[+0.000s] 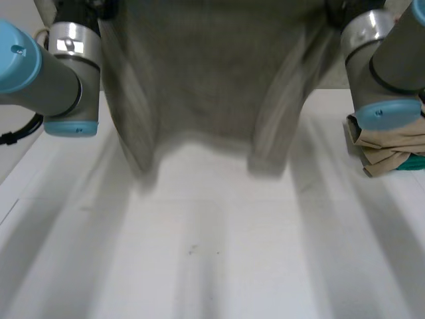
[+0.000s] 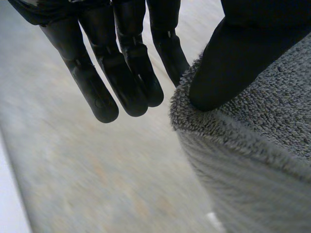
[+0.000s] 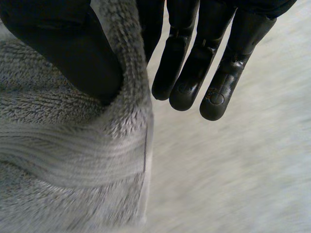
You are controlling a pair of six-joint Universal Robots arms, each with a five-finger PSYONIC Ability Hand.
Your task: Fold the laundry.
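The grey terry towel is held hanging above the white table, one upper corner pinched under the thumb by the left hand, the other by the right hand, and could be dropped should either shallow pinch slip.

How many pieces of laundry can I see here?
3. A grey towel hangs pinched by the left robot hand and right robot hand; a tan cloth lies folded on the table beside the right arm, a teal piece against it. More may be hidden.

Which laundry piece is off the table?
The grey towel, pinched by the left hand and right hand; the tan cloth and teal cloth lie on the table.
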